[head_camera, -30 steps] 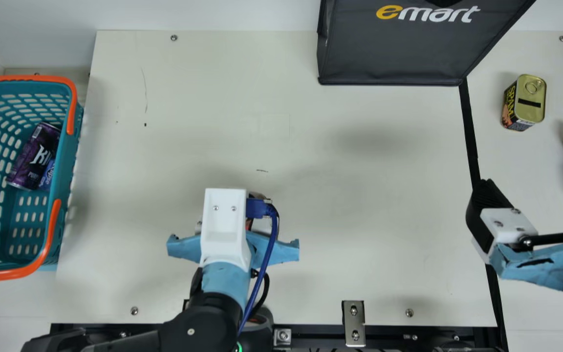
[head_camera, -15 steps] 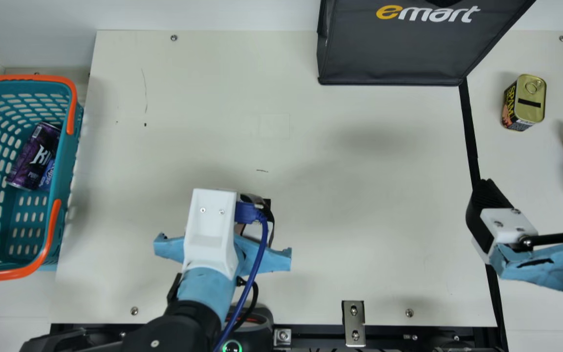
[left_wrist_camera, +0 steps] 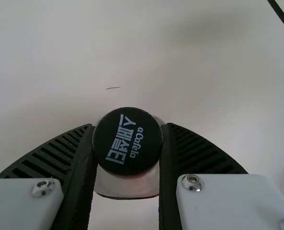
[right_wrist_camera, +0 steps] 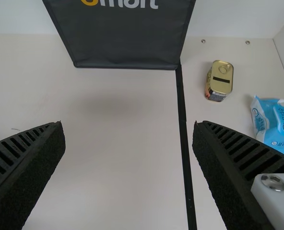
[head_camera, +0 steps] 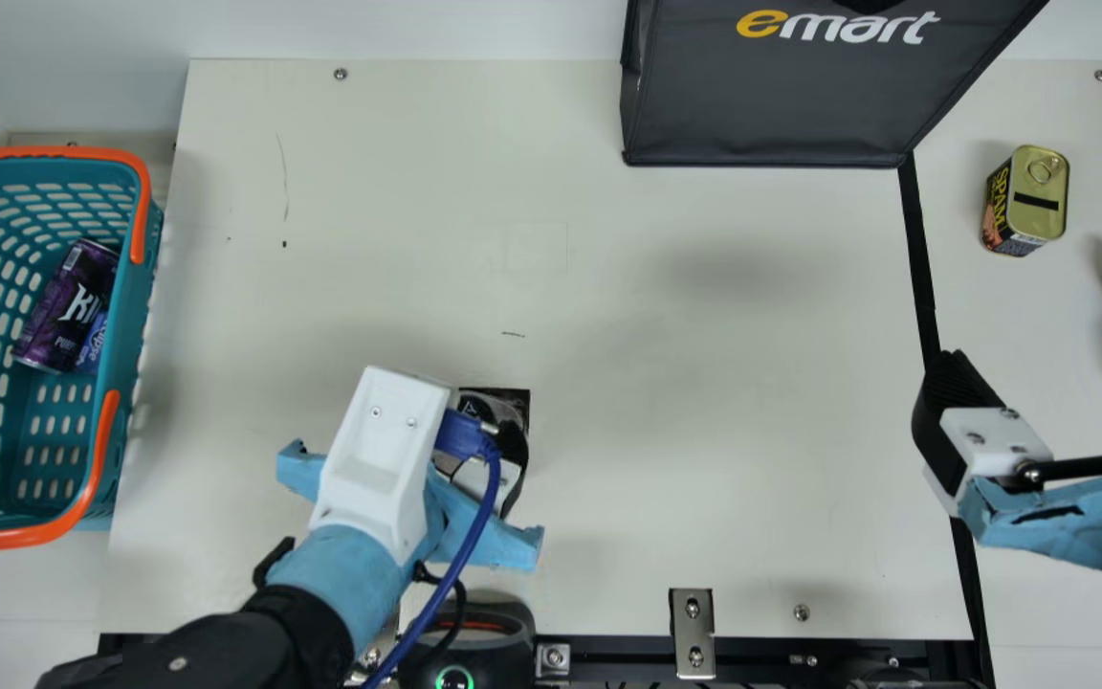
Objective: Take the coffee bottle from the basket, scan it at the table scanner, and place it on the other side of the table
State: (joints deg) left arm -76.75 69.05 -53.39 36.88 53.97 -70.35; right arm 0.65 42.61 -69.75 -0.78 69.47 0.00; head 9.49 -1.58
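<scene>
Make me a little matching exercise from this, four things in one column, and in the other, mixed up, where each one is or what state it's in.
Things
1. Coffee bottle
2. Purple can
3. Tin with a gold lid
4. Right gripper

Places and states
A. Beyond the black strip, as seen from the basket
B. Open, holding nothing
C. Held by the left gripper
D. Inside the teal basket

Right pairs: 1-C, 2-D, 3-A, 4-B
</scene>
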